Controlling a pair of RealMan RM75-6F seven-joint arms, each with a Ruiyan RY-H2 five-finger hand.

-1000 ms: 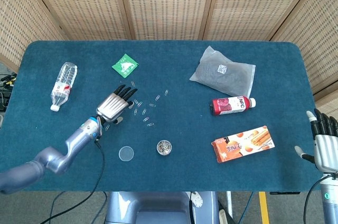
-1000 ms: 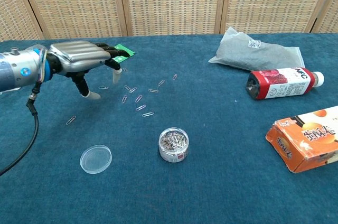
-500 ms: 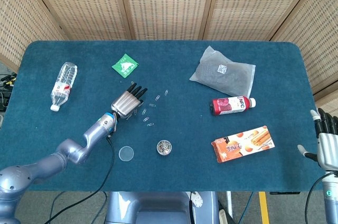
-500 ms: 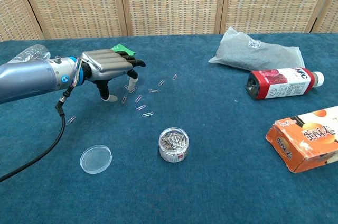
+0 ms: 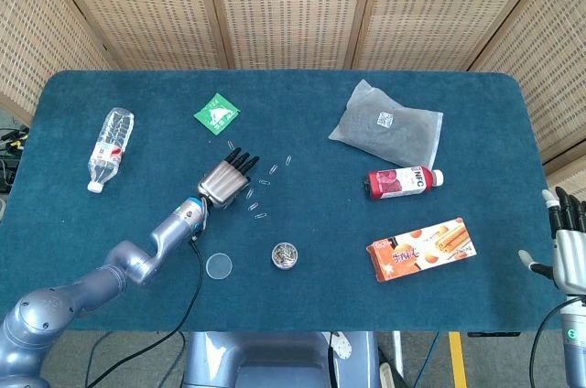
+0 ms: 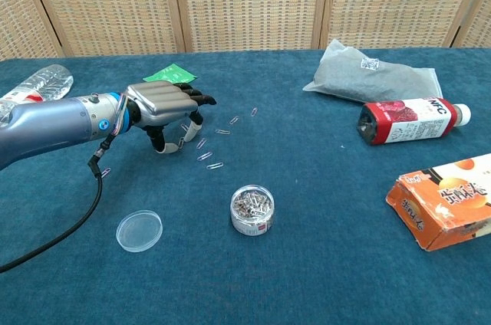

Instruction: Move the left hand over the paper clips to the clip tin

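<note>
The left hand [image 6: 163,106] is down at the table, palm down, fingers partly curled and empty, over scattered paper clips [image 6: 209,156] on the worktop [image 6: 322,264]. The open clip tin [image 6: 252,209] waits nearer, to the right, for collecting them.

Between the left hand [image 6: 163,109] and the clip tin [image 6: 252,209] lies bare tabletop [image 6: 322,187] — only flat paper clips [image 6: 207,152] scattered there. The round lid [image 6: 139,231] sits left of the tin; bottle [image 6: 407,120] and box [image 6: 449,201] stand well right.
</note>
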